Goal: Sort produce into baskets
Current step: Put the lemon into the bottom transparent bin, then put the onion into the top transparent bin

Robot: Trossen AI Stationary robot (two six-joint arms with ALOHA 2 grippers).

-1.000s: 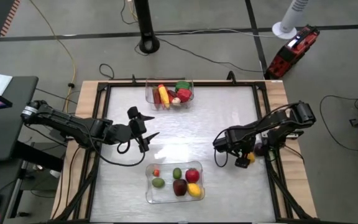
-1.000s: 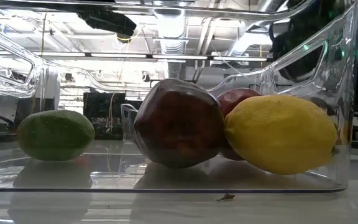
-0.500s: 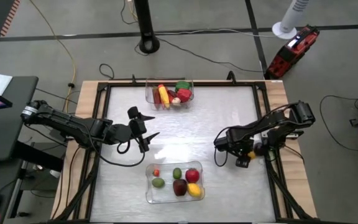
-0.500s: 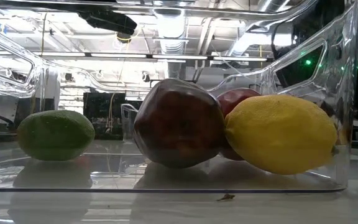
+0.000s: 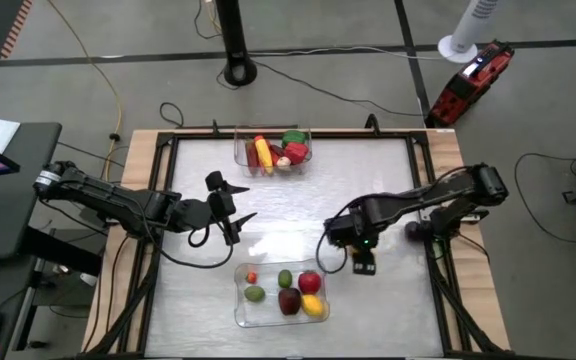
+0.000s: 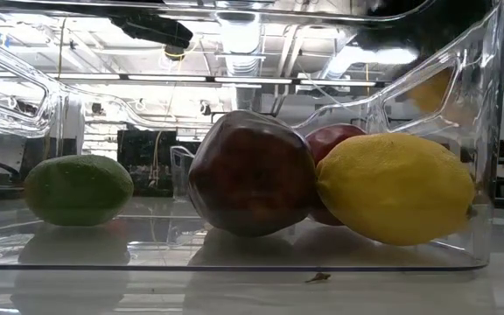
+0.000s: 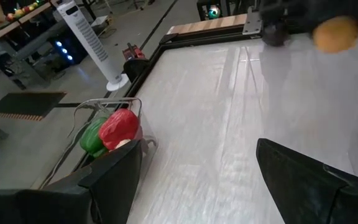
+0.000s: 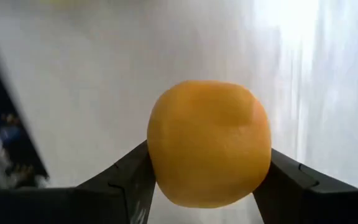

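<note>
Dark fingers of your left gripper (image 5: 230, 212) stand apart, holding nothing, over the table's (image 5: 368, 170) left-centre. Your far basket (image 5: 273, 152) holds red, green and yellow produce; your near basket (image 5: 281, 293) holds lemon (image 6: 396, 188), lime (image 6: 79, 189) and apples. Your right gripper (image 5: 361, 262), just beside the near basket, is clamped on an orange fruit (image 8: 209, 143).

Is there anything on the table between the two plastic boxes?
No, in the high view the stretch of table between the far bin and the near bin is bare; the left gripper hovers just beside it.
</note>
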